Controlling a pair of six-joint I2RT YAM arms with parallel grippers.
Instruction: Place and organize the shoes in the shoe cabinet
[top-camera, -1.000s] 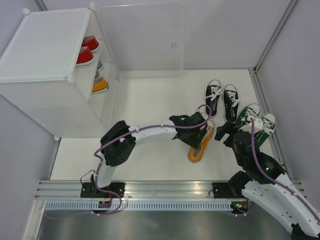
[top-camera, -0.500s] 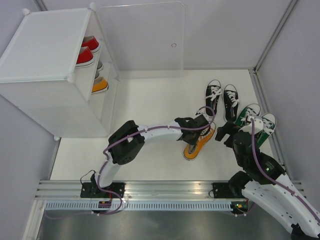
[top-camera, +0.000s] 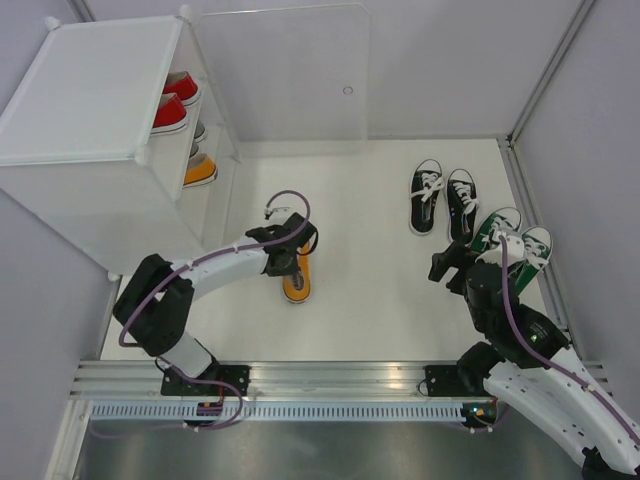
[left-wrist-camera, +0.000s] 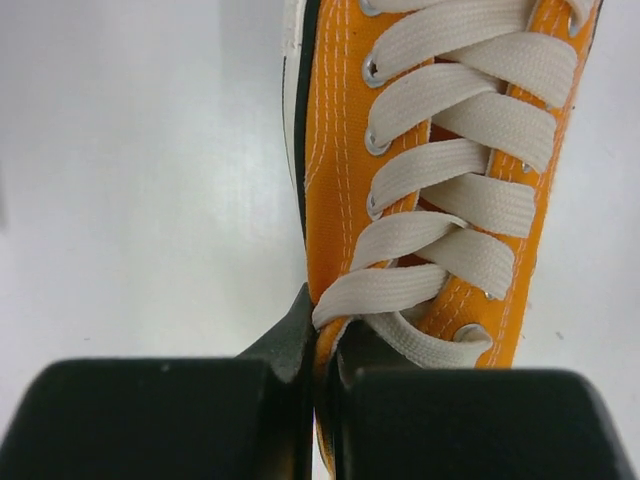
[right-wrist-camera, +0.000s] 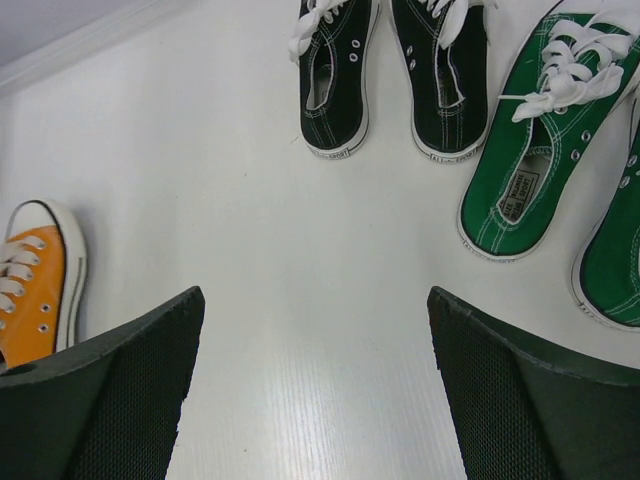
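My left gripper (top-camera: 291, 258) is shut on the side wall of an orange shoe (top-camera: 297, 283), left of the floor's middle; in the left wrist view the jaws pinch its canvas edge (left-wrist-camera: 328, 345) below the white laces (left-wrist-camera: 450, 200). The shoe cabinet (top-camera: 95, 130) stands at the far left, holding red shoes (top-camera: 175, 100), a grey one (top-camera: 199, 132) and another orange shoe (top-camera: 200, 172). A black pair (top-camera: 428, 195) (top-camera: 462, 203) and a green pair (top-camera: 495, 230) (top-camera: 538, 248) lie at the right. My right gripper (top-camera: 450, 262) (right-wrist-camera: 312, 300) hangs open beside the green pair, holding nothing.
The cabinet's clear door panel (top-camera: 285, 80) with a small hole stands open along the back wall. A metal rail (top-camera: 320, 380) runs along the near edge. Walls close in on the right side behind the green shoes (right-wrist-camera: 530, 170). The black shoes (right-wrist-camera: 335, 80) lie ahead of my right fingers.
My left gripper closed on the orange shoe near the right arm and swung it leftward, toward the cabinet. The right arm stayed still.
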